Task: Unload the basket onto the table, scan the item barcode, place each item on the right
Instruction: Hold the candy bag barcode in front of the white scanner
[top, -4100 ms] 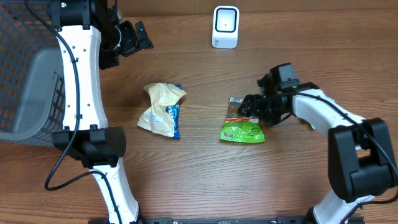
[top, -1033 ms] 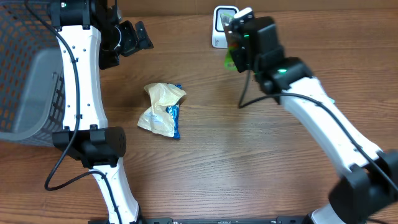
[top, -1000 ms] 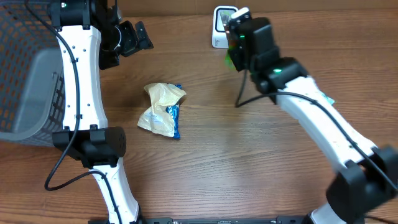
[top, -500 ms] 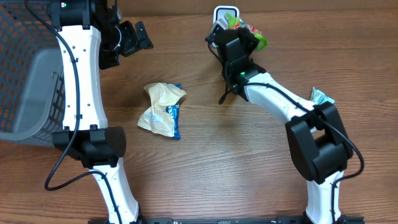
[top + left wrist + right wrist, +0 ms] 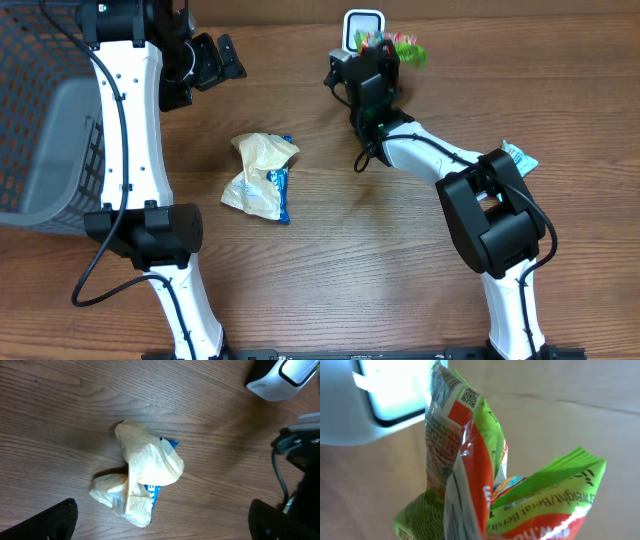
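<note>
The item is a green and red snack packet [image 5: 485, 475] with a small printed code near its top edge. In the right wrist view it fills most of the picture, held up close to the white scanner [image 5: 380, 400]. Overhead, my right gripper [image 5: 378, 50] is shut on the packet [image 5: 402, 47] right beside the scanner [image 5: 362, 22] at the table's back edge. The right gripper hides part of the packet. My left gripper [image 5: 207, 62] hangs open at the back left, nothing between its fingers [image 5: 59, 520].
A crumpled cream and blue packet [image 5: 262, 176] lies left of centre, also below the left wrist camera [image 5: 142, 482]. A grey mesh basket [image 5: 40, 140] stands at the left edge. A small teal packet [image 5: 518, 157] lies at the right.
The right arm lifted the green packet off the table and carried it back to the scanner, and in the last half second it shifted slightly closer. The left arm stayed still.
</note>
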Controlling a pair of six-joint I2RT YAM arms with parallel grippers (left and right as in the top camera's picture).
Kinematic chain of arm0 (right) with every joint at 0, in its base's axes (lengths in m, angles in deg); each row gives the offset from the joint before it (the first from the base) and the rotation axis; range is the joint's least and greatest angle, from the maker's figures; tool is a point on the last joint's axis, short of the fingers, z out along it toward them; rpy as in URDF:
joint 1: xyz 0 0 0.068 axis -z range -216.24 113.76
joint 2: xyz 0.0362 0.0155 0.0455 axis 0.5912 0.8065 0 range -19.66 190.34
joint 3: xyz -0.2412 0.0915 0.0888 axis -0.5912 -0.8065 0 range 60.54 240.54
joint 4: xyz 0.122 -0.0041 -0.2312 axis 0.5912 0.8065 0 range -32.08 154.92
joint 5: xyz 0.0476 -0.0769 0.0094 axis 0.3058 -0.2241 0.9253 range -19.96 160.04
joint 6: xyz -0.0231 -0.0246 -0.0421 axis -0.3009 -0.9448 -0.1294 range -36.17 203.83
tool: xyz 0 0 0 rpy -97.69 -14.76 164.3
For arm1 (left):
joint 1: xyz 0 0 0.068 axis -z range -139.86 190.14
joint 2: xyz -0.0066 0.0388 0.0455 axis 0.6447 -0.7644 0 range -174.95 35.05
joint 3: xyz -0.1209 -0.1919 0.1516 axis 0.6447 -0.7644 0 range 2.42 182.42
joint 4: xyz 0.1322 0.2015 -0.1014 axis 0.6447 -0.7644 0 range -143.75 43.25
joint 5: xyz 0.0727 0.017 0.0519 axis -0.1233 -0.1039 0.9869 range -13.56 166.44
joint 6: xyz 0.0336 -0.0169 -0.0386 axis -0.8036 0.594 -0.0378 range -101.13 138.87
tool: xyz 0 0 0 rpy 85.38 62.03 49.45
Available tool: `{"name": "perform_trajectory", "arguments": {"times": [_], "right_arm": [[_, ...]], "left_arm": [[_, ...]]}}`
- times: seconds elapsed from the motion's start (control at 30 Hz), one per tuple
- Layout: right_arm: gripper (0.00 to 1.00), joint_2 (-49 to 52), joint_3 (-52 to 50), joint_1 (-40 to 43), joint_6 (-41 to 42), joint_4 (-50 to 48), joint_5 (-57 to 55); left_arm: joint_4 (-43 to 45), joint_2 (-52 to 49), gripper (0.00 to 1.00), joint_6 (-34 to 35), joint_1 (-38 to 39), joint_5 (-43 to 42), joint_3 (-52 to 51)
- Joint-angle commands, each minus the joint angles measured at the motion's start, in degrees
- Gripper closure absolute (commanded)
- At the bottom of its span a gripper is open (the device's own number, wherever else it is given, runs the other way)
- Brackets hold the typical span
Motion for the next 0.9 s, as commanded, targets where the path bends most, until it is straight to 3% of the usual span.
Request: {"name": "perform_trajectory", "arguments": {"times": [0.0, 0.6, 0.87], "right_arm": [[0.96, -0.79, 1.88, 0.13, -9.33, -1.11, 1.22], [0.96, 0.0, 1.88, 4.33, -11.04, -4.68, 8.22], [0.96, 0.0, 1.88, 4.31, -1.7, -4.66, 8.63]], "left_arm": [[-0.09, -0.26, 0.0, -0.92, 0.44, -0.63, 0.02], [-0.09, -0.26, 0.0, -0.92, 0.44, -0.61, 0.0], [-0.09, -0.26, 0.0, -0.92, 0.44, -0.61, 0.0]]}}
